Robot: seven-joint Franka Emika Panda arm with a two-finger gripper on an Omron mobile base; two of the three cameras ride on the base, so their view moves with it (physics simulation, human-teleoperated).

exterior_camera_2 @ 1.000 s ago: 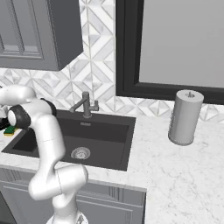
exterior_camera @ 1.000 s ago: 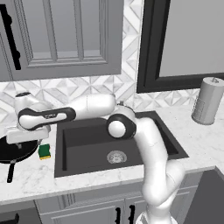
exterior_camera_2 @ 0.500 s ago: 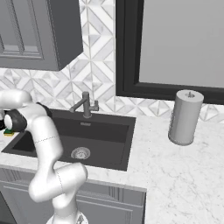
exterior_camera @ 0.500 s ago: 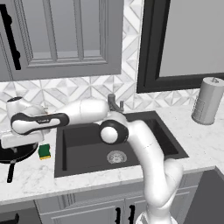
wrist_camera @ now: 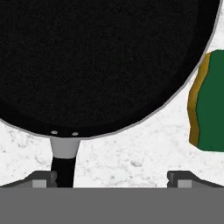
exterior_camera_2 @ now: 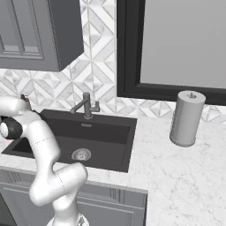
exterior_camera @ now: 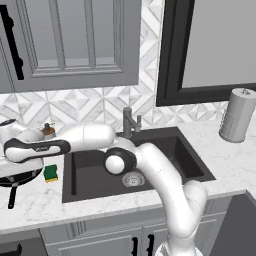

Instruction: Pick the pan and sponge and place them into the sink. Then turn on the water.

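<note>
Hovering over the pan (wrist_camera: 100, 61), the claw (wrist_camera: 111, 177) stands wide open, gripping nothing; the sponge (wrist_camera: 212, 103) lies just beside the pan on the counter (wrist_camera: 140, 153).

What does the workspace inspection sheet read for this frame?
Surface: white marble counter around the sink, which holds nothing.
Job's things: pan and sponge lie side by side on the counter left of the sink; faucet dry.
Clutter: soap dispenser, paper towel roll.
Grippers: gripper open, over the pan handle, holding nothing.
Cables: nothing seen.
Surroundings: grey cabinets, patterned tile backsplash, window.
</note>
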